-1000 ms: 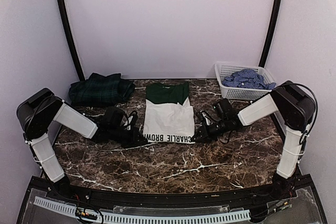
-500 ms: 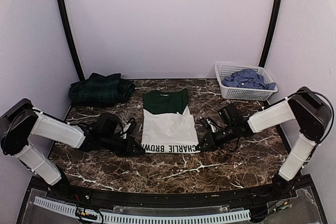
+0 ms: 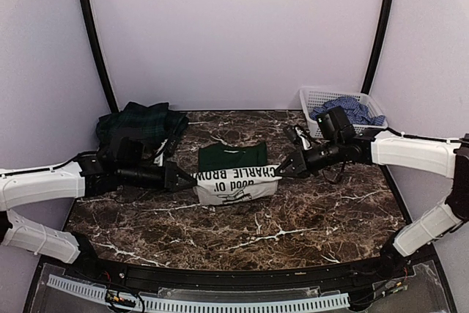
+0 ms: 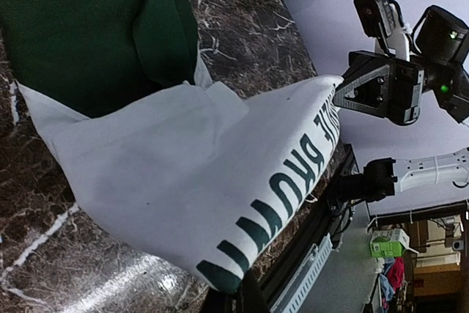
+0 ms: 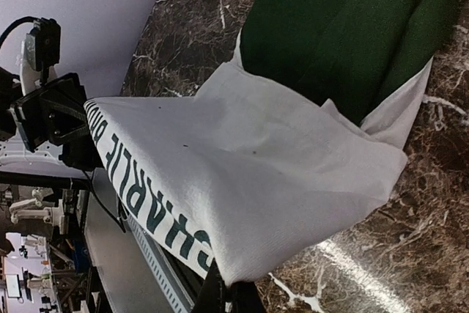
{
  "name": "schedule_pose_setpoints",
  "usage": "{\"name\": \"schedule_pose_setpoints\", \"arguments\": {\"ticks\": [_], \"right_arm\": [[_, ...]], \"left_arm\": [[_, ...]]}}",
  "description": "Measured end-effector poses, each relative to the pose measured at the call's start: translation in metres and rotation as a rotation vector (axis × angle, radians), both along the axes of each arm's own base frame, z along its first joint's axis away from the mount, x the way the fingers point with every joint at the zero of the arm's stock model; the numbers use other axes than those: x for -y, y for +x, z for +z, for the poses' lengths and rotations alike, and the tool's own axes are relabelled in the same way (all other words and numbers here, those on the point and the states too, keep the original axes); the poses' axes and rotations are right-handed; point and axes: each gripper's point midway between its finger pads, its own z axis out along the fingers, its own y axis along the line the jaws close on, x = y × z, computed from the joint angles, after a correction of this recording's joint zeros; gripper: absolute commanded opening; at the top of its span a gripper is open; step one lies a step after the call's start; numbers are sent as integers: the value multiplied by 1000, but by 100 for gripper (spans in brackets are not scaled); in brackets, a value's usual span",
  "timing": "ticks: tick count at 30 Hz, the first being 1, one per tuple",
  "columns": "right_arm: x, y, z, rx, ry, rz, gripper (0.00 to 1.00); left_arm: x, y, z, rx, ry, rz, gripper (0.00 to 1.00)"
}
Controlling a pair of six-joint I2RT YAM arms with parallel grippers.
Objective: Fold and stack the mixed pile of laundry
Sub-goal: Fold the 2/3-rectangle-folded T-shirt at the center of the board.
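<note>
The white garment with a dark green top (image 3: 233,174) lies mid-table, its lettered hem lifted and held up in front of the green part. My left gripper (image 3: 185,178) is shut on the hem's left corner (image 4: 220,273). My right gripper (image 3: 281,171) is shut on the hem's right corner (image 5: 234,273). Both hold the hem above the table. The dark green plaid garment (image 3: 141,122) lies folded at the back left. The blue-and-white check shirt (image 3: 344,110) lies in the basket.
The white lattice basket (image 3: 316,98) stands at the back right, just behind my right arm. The marble table (image 3: 293,218) has a black front rail. Curved black poles rise at both back corners.
Both grippers lifted the lettered hem off the table and carried it back toward the green top. The garment's white part now hangs from the grippers, with its print facing the front.
</note>
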Motion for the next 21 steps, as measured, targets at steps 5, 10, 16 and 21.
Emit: {"name": "schedule_pose_setpoints", "arguments": {"ticks": [5, 10, 16, 21], "right_arm": [[3, 37, -16, -23, -55, -37, 0], [-4, 77, -7, 15, -58, -41, 0], [-5, 132, -5, 52, -63, -67, 0], [-4, 170, -45, -2, -83, -87, 0]], "left_arm": [[-12, 48, -15, -20, 67, 108, 0], [-16, 96, -11, -3, 83, 161, 0], [-12, 155, -10, 25, 87, 200, 0], [-9, 198, -42, 0, 108, 231, 0]]}}
